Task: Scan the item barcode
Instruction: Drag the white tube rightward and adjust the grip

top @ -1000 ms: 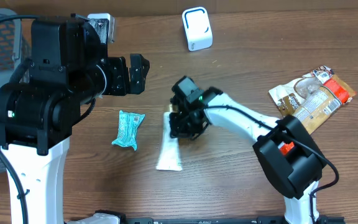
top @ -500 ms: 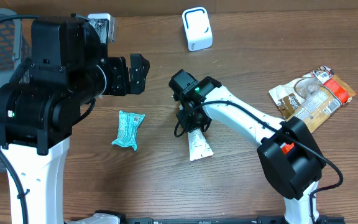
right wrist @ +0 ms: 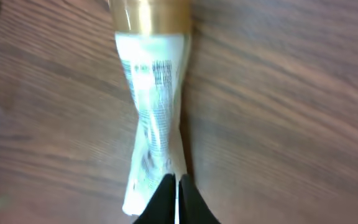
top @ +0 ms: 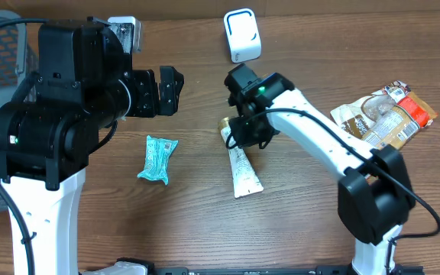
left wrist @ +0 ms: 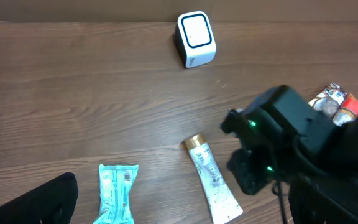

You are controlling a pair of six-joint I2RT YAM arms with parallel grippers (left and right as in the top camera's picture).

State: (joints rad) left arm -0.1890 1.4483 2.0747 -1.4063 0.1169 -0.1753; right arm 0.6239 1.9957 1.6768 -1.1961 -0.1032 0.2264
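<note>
Tube on the table, right gripper (right wrist: pixel 173 182) shut over it.

The white tube (top: pixel 241 166) with the gold cap lies flat on the wooden table (top: pixel 296 229) in the middle of the overhead frame, cap toward the top and flat end toward the bottom. The right gripper's fingers are pressed together. In the blurred wrist view their tips sit over the tube's wide end, and I can't tell whether they pinch its edge. The left gripper (top: pixel 166 90) hangs at the upper left of centre, spread wide and holding nothing. The small white scanner (top: pixel 241 36) stands at the top of the frame, well apart from the tube. A teal packet (top: pixel 157 158) lies to the left of the tube, and a snack bag (top: pixel 383 118) sits at the right edge.
</note>
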